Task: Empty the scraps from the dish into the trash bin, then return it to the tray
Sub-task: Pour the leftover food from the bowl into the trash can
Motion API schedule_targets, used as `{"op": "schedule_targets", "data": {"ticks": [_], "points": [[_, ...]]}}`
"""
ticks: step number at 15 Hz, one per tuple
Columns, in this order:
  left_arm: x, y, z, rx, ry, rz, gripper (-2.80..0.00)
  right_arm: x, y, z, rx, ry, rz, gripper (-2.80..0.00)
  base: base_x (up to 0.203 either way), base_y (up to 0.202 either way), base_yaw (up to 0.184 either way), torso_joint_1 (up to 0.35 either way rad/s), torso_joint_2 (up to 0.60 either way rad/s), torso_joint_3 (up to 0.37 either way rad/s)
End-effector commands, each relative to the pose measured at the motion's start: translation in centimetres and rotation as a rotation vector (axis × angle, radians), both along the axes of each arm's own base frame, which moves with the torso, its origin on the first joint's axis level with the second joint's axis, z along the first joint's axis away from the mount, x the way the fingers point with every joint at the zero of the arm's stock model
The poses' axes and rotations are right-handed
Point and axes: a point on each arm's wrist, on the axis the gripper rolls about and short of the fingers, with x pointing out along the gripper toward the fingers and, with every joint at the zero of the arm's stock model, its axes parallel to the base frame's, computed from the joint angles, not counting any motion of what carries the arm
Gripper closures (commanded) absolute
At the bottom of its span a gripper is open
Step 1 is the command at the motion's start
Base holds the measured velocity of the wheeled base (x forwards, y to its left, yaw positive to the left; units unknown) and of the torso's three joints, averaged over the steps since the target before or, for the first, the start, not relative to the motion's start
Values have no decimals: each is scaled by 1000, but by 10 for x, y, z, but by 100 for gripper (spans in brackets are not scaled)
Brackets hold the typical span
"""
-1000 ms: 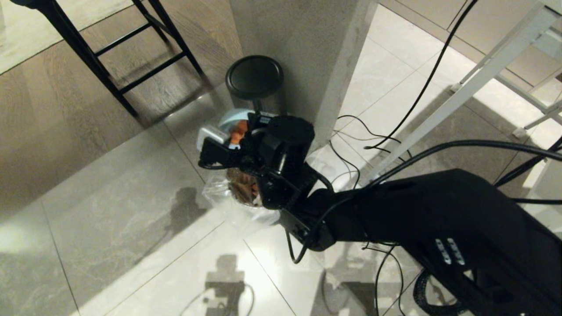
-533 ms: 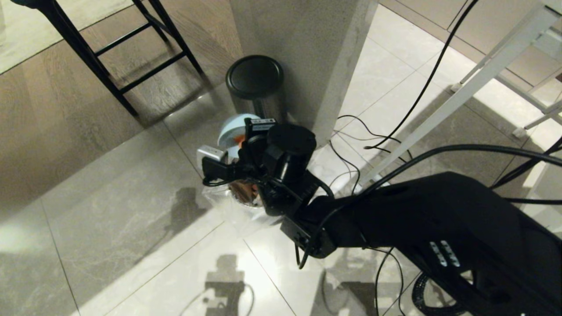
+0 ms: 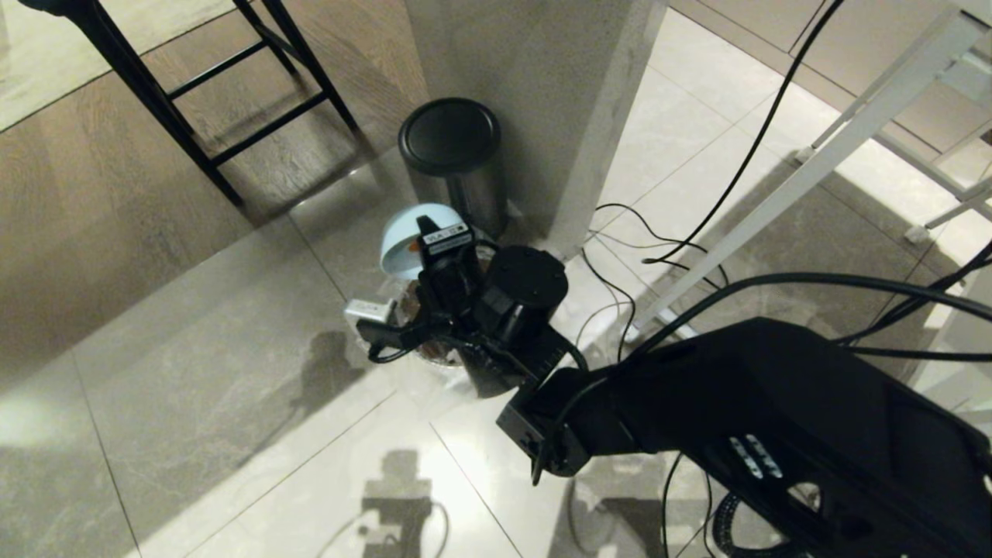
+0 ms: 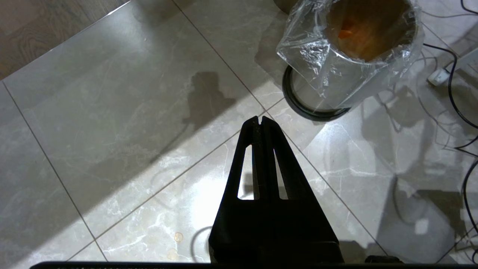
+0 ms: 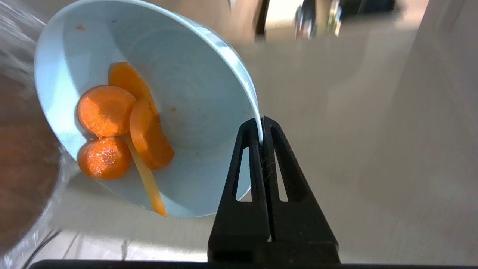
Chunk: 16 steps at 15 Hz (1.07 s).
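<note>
**Q:** what's your pincer doing rn?

**Me:** My right gripper (image 5: pixel 261 129) is pinched tight on the rim of the bowl (image 5: pixel 194 86), one finger inside, one outside. Rim grip so I can tip it without touching the food. It's tilted hard, mouth facing sideways and down toward the bin (image 3: pixel 434 341), which sits right under my wrist.

**Q:** scraps out yet?

**Me:** Nope. The carrots (image 5: pixel 119 127) are bunched on the low side of the bowl, one pale strip (image 5: pixel 147 179) poking at the lip. I'd guess more tilt is needed.

**Q:** other arm?

**Me:** Left gripper (image 4: pixel 261 121) hangs closed and empty over the floor, beside the bin (image 4: pixel 347 48). There's some orange down in the bag. Tray isn't in view.
</note>
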Motion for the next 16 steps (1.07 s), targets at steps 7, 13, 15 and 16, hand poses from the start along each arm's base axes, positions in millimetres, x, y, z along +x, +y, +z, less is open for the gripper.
{"op": "schedule_targets", "data": {"ticks": [7,13,15,16], "points": [[0,0,0,-1,-1,1,0,-5,-4,-23,-181,-200,-11,0,0,0,0,0,0,0],[0,0,0,-1,1,1,0,-4,-14,-33,-230,-251,-66,0,0,0,0,0,0,0],[0,0,0,-1,0,1,0,-3,-15,-33,-236,-257,-73,0,0,0,0,0,0,0],[0,0,0,-1,1,1,0,-3,-15,-31,-242,-267,-82,0,0,0,0,0,0,0]]}}
